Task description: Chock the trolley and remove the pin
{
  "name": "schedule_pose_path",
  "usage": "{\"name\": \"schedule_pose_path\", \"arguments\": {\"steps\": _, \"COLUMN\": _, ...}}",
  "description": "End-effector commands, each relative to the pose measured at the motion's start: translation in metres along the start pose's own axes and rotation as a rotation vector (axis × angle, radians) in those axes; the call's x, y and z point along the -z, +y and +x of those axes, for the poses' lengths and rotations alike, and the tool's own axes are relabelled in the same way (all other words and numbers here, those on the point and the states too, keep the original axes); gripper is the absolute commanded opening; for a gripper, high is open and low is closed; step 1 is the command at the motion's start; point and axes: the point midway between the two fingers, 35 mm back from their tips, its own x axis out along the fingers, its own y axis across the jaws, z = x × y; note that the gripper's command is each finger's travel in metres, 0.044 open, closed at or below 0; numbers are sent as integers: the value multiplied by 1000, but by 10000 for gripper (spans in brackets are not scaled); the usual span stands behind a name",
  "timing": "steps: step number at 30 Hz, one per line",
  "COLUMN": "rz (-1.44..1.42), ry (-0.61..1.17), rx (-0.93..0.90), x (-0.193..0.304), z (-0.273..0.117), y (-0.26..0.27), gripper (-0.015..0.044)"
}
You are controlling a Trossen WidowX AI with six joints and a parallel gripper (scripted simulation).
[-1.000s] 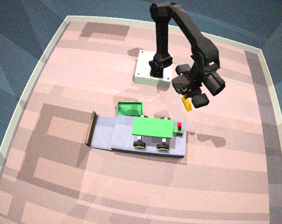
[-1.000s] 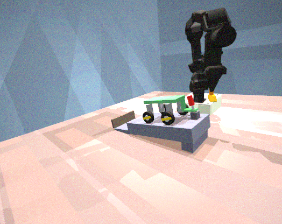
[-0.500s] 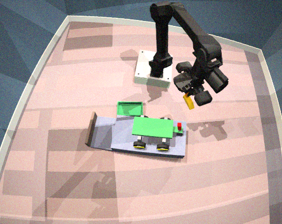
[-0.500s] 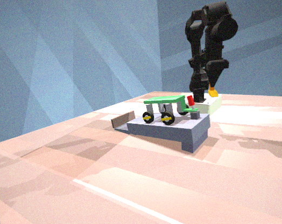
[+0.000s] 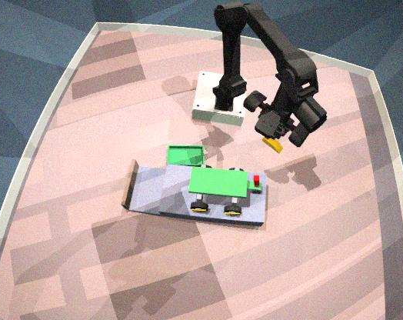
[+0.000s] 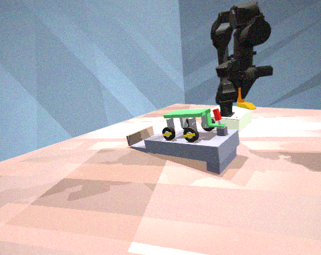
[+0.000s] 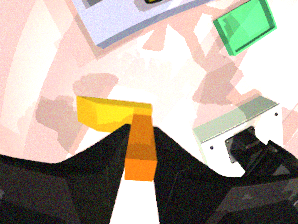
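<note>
Now the gripper (image 5: 274, 135) (image 6: 240, 92) (image 7: 141, 131) is clamping the orange handle of the chock (image 5: 272, 145) (image 6: 246, 105) (image 7: 106, 114) above the table, well apart from the trolley (image 5: 218, 181) (image 6: 187, 113), so the carrying step is probably going on, and the next move is calling for lowering it at a wheel's downhill side.

The trolley (image 5: 218, 181) (image 6: 187, 113) has a green deck and black wheels with yellow hub bars, and the stop pin (image 5: 256, 180) (image 6: 217, 114) is red-headed. The chock (image 5: 273, 145) (image 6: 246, 105) (image 7: 107, 114) shows a yellow body and orange handle; the ramp (image 5: 146, 188) (image 6: 181, 151) (image 7: 107, 32) is blue-grey, the tray (image 5: 185, 164) (image 7: 229, 42) green. Pale and darker pink patches pattern the table top (image 5: 304, 250) (image 6: 83, 214) (image 7: 30, 60), while the arm (image 5: 231, 50) (image 6: 243, 46) is black.
</note>
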Motion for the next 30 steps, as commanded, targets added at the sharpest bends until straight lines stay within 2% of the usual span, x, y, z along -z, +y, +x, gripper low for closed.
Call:
{"name": "schedule_pose_path", "arguments": {"steps": 1, "rz": -164, "ry": -1, "rx": 1, "x": 0, "z": 0, "y": 0, "gripper": 0}}
{"name": "schedule_pose_path", "arguments": {"steps": 13, "rz": -562, "ry": -2, "rx": 1, "x": 0, "z": 0, "y": 0, "gripper": 0}}
{"name": "schedule_pose_path", "arguments": {"steps": 30, "rz": -581, "ry": -3, "rx": 3, "x": -21, "z": 2, "y": -18, "gripper": 0}}
